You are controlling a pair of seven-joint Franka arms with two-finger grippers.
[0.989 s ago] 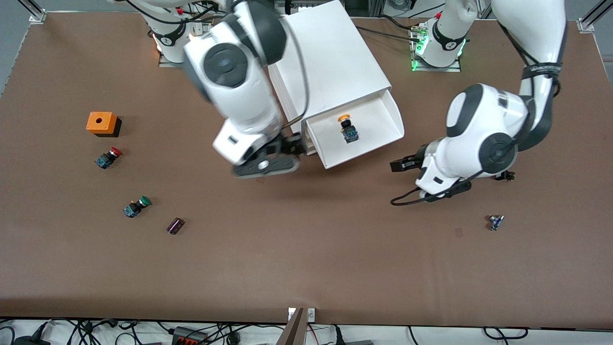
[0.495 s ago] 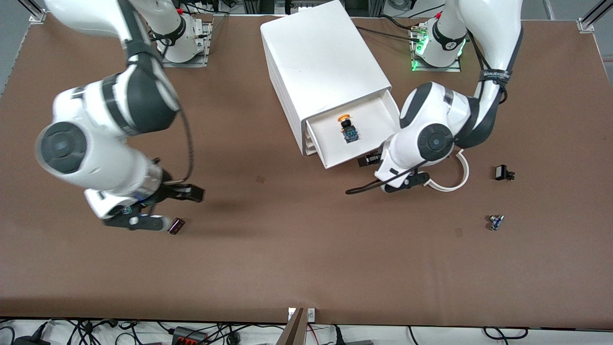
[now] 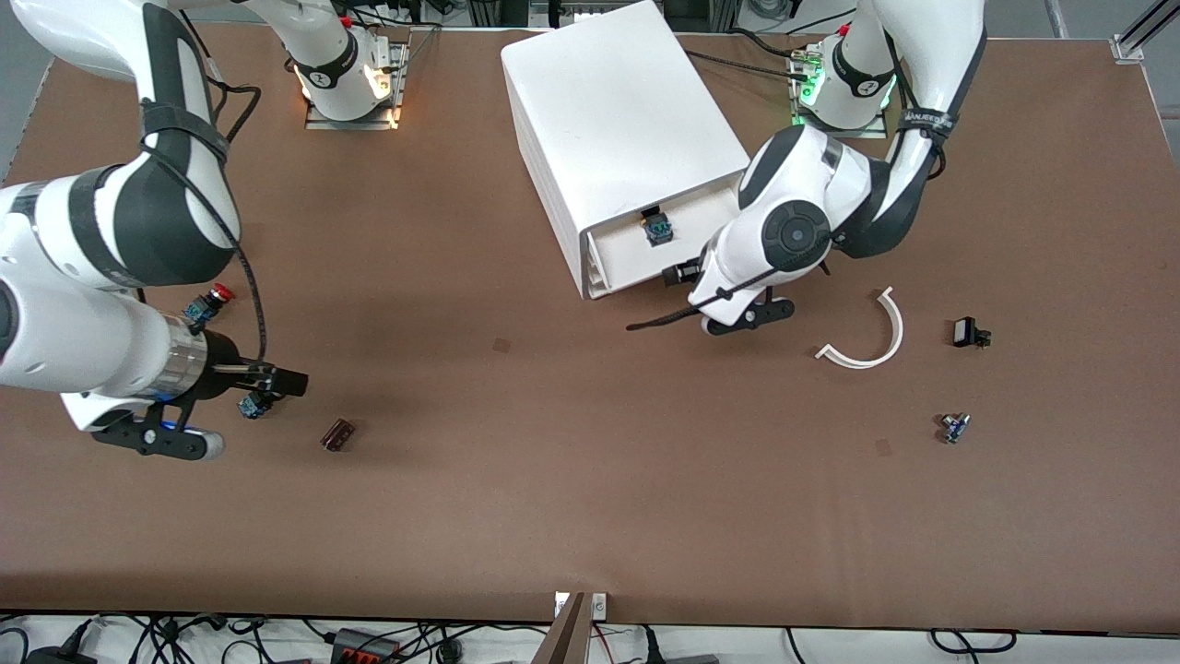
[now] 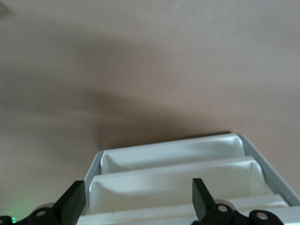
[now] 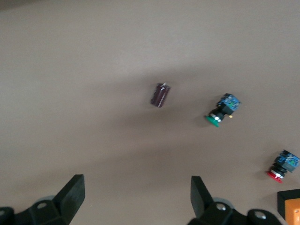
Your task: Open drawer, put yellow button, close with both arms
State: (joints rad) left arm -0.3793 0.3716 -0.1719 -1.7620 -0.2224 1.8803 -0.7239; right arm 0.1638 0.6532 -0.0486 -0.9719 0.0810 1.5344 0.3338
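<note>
The white cabinet (image 3: 618, 101) stands at the middle of the table's robot side. Its top drawer (image 3: 636, 256) is still well out. In it lies the yellow button (image 3: 656, 228); only its black collar and blue base show, and the cap is hidden under the cabinet top. My left gripper (image 3: 678, 273) is open against the drawer's front. The left wrist view shows it (image 4: 138, 204) spread across the stacked tray fronts (image 4: 173, 180). My right gripper (image 3: 281, 380) is open and empty over the table near the green button (image 3: 251, 404), seen also in the right wrist view (image 5: 138, 197).
A red button (image 3: 210, 300) and a small purple part (image 3: 338, 433) lie at the right arm's end. An orange box (image 5: 290, 208) shows at the right wrist view's edge. A white curved strip (image 3: 871, 337), a black part (image 3: 966, 332) and a small blue part (image 3: 954, 427) lie at the left arm's end.
The left gripper has moved against the drawer front, and the drawer has slid part of the way in. The right arm has swung away from the cabinet toward its own end of the table.
</note>
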